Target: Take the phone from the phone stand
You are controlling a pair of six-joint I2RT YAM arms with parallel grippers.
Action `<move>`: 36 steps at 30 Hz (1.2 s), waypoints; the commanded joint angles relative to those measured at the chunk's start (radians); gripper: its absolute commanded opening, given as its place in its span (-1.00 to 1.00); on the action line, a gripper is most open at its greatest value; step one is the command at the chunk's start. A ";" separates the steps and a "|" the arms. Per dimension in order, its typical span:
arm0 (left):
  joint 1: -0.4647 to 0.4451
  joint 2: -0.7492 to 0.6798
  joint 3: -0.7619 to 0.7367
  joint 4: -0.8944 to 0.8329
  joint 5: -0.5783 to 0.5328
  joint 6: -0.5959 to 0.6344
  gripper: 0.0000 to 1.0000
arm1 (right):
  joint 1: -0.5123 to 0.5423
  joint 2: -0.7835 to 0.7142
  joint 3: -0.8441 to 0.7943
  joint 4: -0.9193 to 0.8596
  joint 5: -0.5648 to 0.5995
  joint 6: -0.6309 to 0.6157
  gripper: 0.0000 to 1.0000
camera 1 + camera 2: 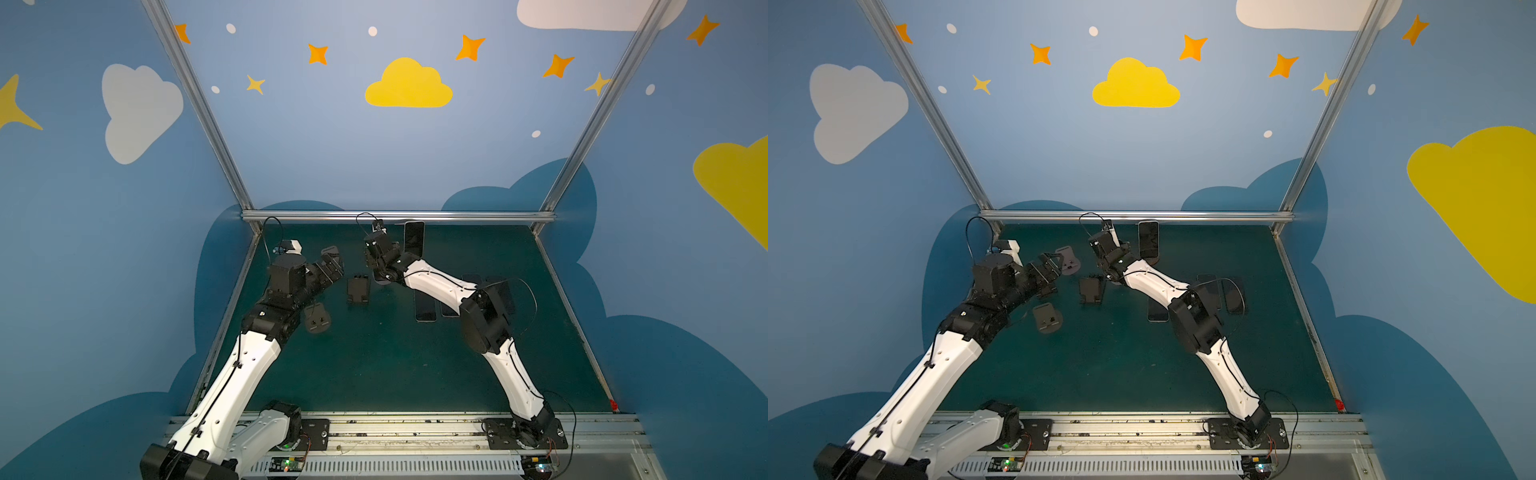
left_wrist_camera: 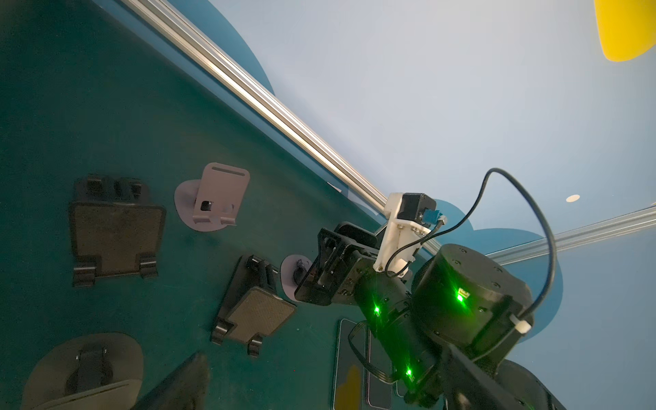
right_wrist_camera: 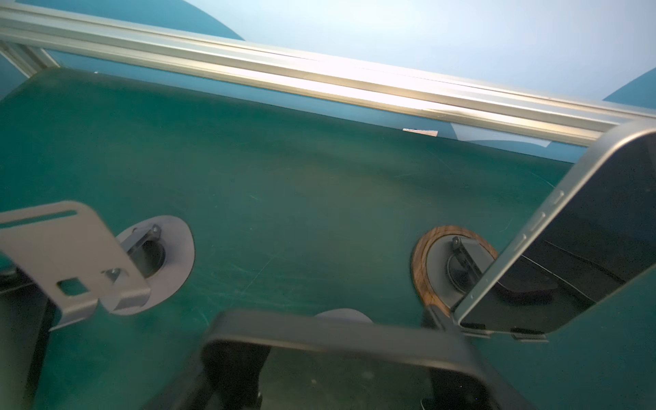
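**Phone still seated, lift not begun**

The phone stands upright at the back of the counter, close to the rear rail. It leans on the phone stand, which has a wood-ringed round base. The phone's lower edge rests in the stand's lip and nothing grips it, so the removal itself has not started.

The right gripper hangs just beside the phone, on its left in both top views. Its fingers are apart, with a dark, flat object between them. They would need to move over before they could take the phone's edges.

Farther out, the left gripper has its fingers spread wide and empty, near a grey empty stand. A black empty stand sits mid-counter, and several other phones lie flat under the right arm.

What remains, by my reading, is the reach, the grasp and the lift clear.
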 commanded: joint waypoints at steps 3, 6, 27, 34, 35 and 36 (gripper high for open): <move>0.004 0.001 -0.009 0.020 0.011 -0.001 0.99 | 0.006 -0.074 -0.009 0.053 0.011 -0.016 0.29; 0.004 0.001 -0.008 0.020 0.015 -0.001 0.99 | 0.008 -0.080 -0.019 0.067 0.023 -0.022 0.28; 0.004 0.021 -0.014 0.035 0.049 -0.001 0.99 | 0.014 -0.235 -0.193 0.150 0.033 -0.046 0.24; 0.004 0.053 -0.019 0.065 0.128 -0.022 0.99 | 0.014 -0.342 -0.331 0.194 0.059 -0.061 0.24; 0.003 0.058 -0.019 0.066 0.133 -0.026 0.99 | 0.014 -0.353 -0.345 0.194 0.064 -0.062 0.23; 0.002 0.064 -0.020 0.065 0.133 -0.028 1.00 | 0.014 -0.368 -0.363 0.192 0.069 -0.061 0.23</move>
